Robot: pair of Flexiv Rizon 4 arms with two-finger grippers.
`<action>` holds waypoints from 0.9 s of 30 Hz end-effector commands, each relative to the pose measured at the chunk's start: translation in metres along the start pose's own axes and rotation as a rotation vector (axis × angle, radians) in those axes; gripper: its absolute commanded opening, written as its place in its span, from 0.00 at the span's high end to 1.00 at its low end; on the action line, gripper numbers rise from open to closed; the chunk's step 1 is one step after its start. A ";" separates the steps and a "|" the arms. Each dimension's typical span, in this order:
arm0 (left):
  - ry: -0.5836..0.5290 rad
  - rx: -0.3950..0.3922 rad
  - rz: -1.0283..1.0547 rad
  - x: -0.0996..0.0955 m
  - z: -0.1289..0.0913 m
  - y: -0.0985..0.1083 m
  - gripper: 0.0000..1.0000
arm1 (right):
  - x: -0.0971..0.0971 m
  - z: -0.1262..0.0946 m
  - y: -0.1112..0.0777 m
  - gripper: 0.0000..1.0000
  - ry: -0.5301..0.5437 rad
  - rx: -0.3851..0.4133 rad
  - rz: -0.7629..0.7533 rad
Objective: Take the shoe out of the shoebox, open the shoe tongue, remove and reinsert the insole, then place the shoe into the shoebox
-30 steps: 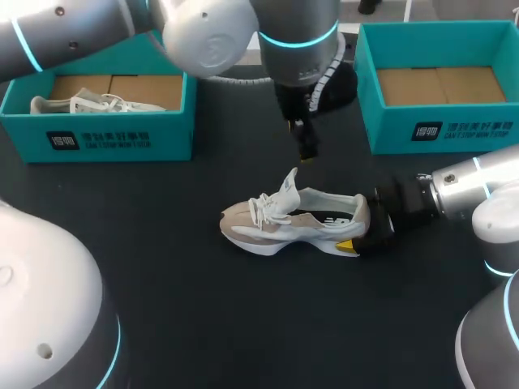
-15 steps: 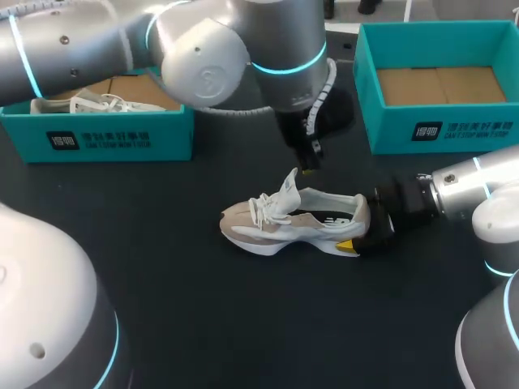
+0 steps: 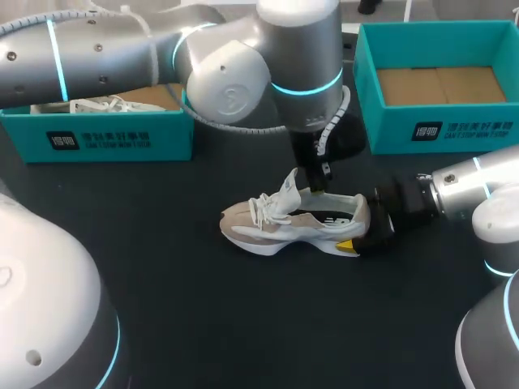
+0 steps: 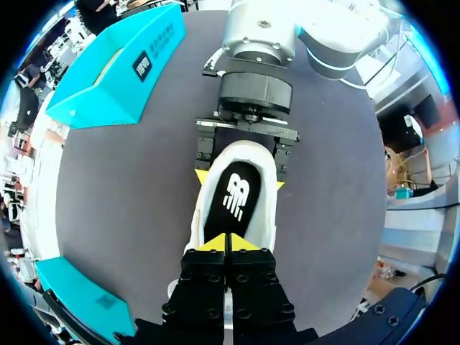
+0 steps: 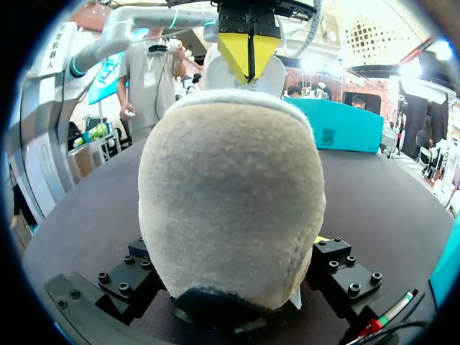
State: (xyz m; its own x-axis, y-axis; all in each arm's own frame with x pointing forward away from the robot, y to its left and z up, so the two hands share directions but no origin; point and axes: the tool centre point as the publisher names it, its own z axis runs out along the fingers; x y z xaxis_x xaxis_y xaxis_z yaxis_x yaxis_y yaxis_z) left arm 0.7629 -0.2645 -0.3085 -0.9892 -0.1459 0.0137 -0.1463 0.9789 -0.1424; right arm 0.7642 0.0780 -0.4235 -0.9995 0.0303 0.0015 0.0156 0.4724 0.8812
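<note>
Left gripper pinched closed above black insole of white-and-beige sneaker; right gripper clamps heel. Closed tips may skid, missing insole.

Shoe upright mid-table, with both my arms on it.

I see the shoe standing on its sole at the middle of the table, toe toward the left edge and heel toward the right, its tongue pulled up. My left arm reaches across from the left, and the left jaws hang right over the shoe's opening, just behind the tongue; I cannot tell whether they touch it. My right arm comes in low from the right edge, and the right jaws clasp the heel. A teal shoebox at the far left corner holds a second white shoe. A matching box at the far right corner shows its cardboard floor.
</note>
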 end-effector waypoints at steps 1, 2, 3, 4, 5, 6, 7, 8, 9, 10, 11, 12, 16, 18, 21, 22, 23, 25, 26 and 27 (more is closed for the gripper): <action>0.013 -0.016 0.000 0.002 0.012 -0.001 1.00 | -0.003 0.007 -0.003 1.00 -0.002 0.003 0.000; 0.012 -0.027 -0.006 0.002 0.014 -0.001 1.00 | -0.003 0.007 -0.003 1.00 -0.002 0.003 0.000; 0.012 -0.027 -0.006 0.002 0.014 -0.001 1.00 | -0.003 0.007 -0.003 1.00 -0.002 0.003 0.000; 0.012 -0.027 -0.006 0.002 0.014 -0.001 1.00 | -0.003 0.007 -0.003 1.00 -0.002 0.003 0.000; 0.012 -0.027 -0.006 0.002 0.014 -0.001 1.00 | -0.003 0.007 -0.003 1.00 -0.002 0.003 0.000; 0.012 -0.027 -0.006 0.002 0.014 -0.001 1.00 | -0.003 0.007 -0.003 1.00 -0.002 0.003 0.000; 0.012 -0.027 -0.006 0.002 0.014 -0.001 1.00 | -0.003 0.007 -0.003 1.00 -0.002 0.003 0.000; 0.012 -0.027 -0.006 0.002 0.014 -0.001 1.00 | -0.003 0.007 -0.003 1.00 -0.002 0.003 0.000; 0.012 -0.027 -0.006 0.002 0.014 -0.001 1.00 | -0.003 0.007 -0.003 1.00 -0.002 0.003 0.000; 0.012 -0.027 -0.006 0.002 0.014 -0.001 1.00 | -0.003 0.007 -0.003 1.00 -0.002 0.003 0.000; 0.012 -0.027 -0.006 0.002 0.014 -0.001 1.00 | -0.003 0.007 -0.003 1.00 -0.002 0.003 0.000; 0.012 -0.027 -0.006 0.002 0.014 -0.001 1.00 | -0.003 0.007 -0.003 1.00 -0.002 0.003 0.000; 0.012 -0.027 -0.006 0.002 0.014 -0.001 1.00 | -0.003 0.007 -0.003 1.00 -0.002 0.003 0.000; 0.012 -0.027 -0.006 0.002 0.014 -0.001 1.00 | -0.003 0.007 -0.003 1.00 -0.002 0.003 0.000; 0.029 -0.040 0.025 0.006 0.018 -0.007 1.00 | -0.003 0.007 -0.003 1.00 -0.002 0.003 0.000; 0.029 -0.046 0.035 0.008 0.020 -0.009 1.00 | -0.003 0.007 -0.003 1.00 -0.002 0.003 0.000; 0.030 -0.055 0.047 0.011 0.022 -0.010 1.00 | -0.003 0.007 -0.003 1.00 -0.002 0.003 0.000; 0.038 -0.060 0.064 0.013 0.026 -0.012 1.00 | -0.003 0.007 -0.003 1.00 -0.002 0.003 0.000; 0.043 -0.062 0.074 0.015 0.030 -0.013 1.00 | -0.003 0.007 -0.003 1.00 -0.002 0.003 0.000; 0.049 -0.067 0.086 0.016 0.034 -0.015 1.00 | -0.003 0.007 -0.003 1.00 -0.002 0.003 0.000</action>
State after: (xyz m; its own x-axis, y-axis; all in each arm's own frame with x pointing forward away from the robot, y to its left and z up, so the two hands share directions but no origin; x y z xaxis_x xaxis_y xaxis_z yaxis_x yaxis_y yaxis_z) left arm 0.7475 -0.2743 -0.3292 -0.9971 -0.0644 0.0417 -0.0681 0.9932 -0.0945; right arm 0.7642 0.0780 -0.4235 -0.9995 0.0303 0.0015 0.0156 0.4725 0.8812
